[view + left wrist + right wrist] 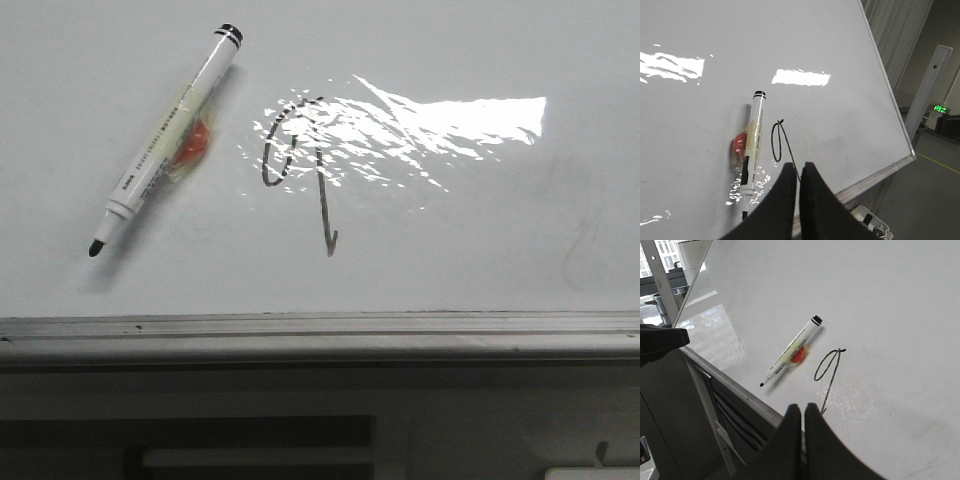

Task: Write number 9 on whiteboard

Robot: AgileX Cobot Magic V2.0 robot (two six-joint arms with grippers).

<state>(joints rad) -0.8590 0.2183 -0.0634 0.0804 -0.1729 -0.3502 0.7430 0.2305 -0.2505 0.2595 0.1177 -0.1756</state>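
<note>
The whiteboard (480,250) fills the front view, glossy white with a glare patch. On it, near the middle, is the number 9 (300,165): a thin dark loop with a stem ending in a small hook. The same number 9 (778,142) shows in the left wrist view, and the number 9 (827,367) in the right wrist view. A white marker (165,138), uncapped, lies free on the board to the left of the 9, tip toward the near edge. My left gripper (799,166) and right gripper (803,407) are both shut, holding nothing, above the board's near edge.
A grey metal rail (320,330) runs along the board's near edge. A red-orange blob (195,142) in clear film sits under the marker. A faint grey smudge (585,245) marks the board's right side. A white post (927,90) stands beyond the board's corner.
</note>
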